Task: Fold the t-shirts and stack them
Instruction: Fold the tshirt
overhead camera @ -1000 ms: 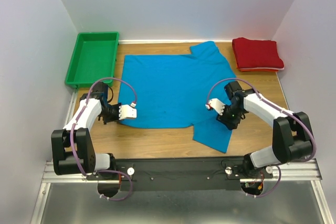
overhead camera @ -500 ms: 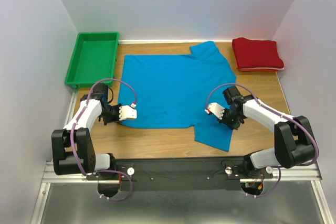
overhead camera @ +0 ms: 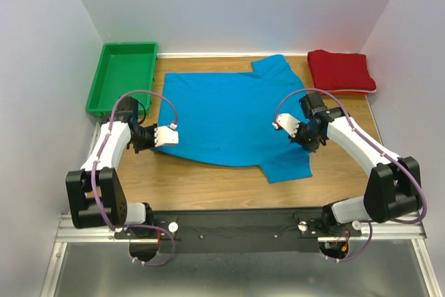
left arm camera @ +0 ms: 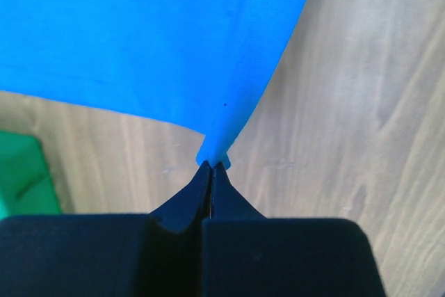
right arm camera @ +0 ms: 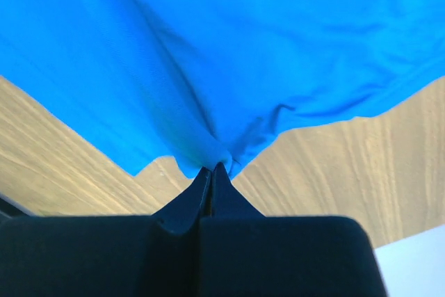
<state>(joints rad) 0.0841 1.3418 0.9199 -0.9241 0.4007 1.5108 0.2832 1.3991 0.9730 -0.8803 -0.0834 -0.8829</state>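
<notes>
At the tips of the left gripper point(left arm camera: 211, 166) and right gripper point(right arm camera: 211, 168), closed jaws pinch edges of the blue t-shirt point(overhead camera: 222, 113), while only the top view shows the folded red t-shirt point(overhead camera: 341, 71).

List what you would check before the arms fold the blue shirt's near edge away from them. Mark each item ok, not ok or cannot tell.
1. Grip of left gripper on blue shirt: ok, shut on its corner.
2. Grip of right gripper on the same shirt: ok, shut on the edge.
3. Both held points equally high: cannot tell.
4. Near sleeve tucked in: not ok, it juts out past the held edge.
5. Red shirt out of the way: ok, folded, apart at the far right.
6. Tray out of the way: ok, far left.
</notes>
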